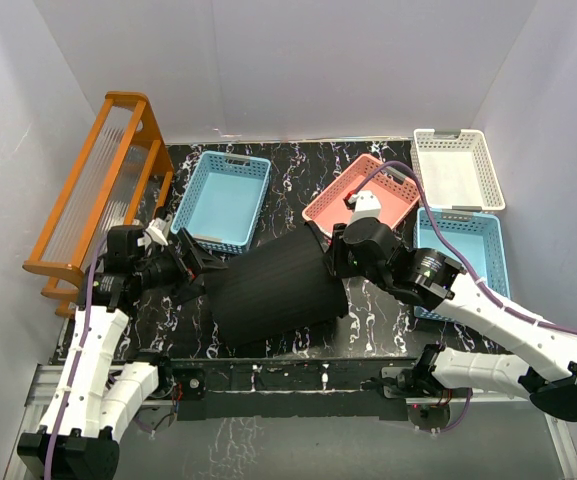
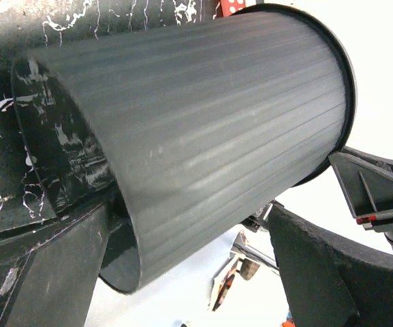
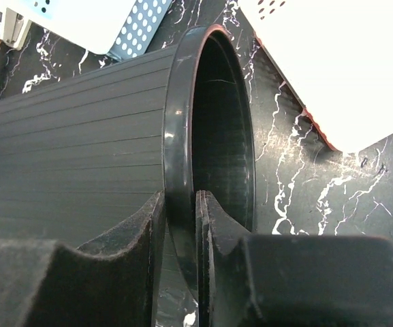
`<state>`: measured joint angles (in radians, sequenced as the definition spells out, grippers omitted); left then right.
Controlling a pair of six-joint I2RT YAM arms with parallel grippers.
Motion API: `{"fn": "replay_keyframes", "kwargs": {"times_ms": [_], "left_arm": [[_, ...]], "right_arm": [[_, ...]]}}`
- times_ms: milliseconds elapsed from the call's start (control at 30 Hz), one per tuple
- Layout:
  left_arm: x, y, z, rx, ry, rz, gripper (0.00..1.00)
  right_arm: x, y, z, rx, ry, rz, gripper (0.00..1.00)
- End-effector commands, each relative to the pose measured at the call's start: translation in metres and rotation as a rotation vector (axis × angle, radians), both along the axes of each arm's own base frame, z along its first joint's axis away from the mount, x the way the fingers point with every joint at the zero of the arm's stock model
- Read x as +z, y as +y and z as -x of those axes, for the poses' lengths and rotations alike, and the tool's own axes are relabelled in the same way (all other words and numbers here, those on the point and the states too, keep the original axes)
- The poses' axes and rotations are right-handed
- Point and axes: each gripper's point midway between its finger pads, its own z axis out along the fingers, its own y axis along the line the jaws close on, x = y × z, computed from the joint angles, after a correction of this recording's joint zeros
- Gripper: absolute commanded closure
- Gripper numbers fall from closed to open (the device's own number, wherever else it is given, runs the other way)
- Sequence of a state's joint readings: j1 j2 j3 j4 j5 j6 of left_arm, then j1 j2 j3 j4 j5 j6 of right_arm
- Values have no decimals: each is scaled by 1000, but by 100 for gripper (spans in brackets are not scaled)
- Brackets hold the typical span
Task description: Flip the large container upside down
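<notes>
The large container [image 1: 278, 285], a black ribbed bucket, lies on its side in the middle of the marble table, with its open mouth toward the right. My right gripper [image 1: 330, 258] is shut on its rim [image 3: 180, 136]: in the right wrist view [image 3: 180, 204] one finger is outside the wall and one inside. My left gripper [image 1: 196, 272] is at the bucket's narrow base end. In the left wrist view [image 2: 182, 269] its fingers stand wide apart below the bucket [image 2: 210, 122], the left finger [image 2: 53, 272] by the base and the right finger [image 2: 319, 272] clear of it.
An orange rack [image 1: 98, 190] stands at the far left. A blue basket [image 1: 223, 200] lies behind the bucket, with a pink basket [image 1: 363, 200] just behind my right gripper. A white basket [image 1: 456, 168] and another blue basket [image 1: 473, 250] lie at the right.
</notes>
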<state>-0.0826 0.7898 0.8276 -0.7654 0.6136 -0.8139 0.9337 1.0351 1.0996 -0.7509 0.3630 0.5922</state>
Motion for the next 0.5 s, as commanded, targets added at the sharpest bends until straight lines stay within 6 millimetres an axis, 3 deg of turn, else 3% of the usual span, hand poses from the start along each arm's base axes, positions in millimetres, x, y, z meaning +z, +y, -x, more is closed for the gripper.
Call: {"fn": "replay_keyframes", "kwargs": {"times_ms": [0, 200, 467], "left_arm": [[11, -11, 10, -46, 8, 83, 3], [28, -13, 8, -55, -28, 98, 3], [65, -21, -5, -65, -122, 179, 3]], "right_arm": [[8, 2, -7, -17, -26, -25, 85], [8, 11, -8, 4, -21, -44, 89], [16, 32, -9, 63, -22, -93, 90]]}}
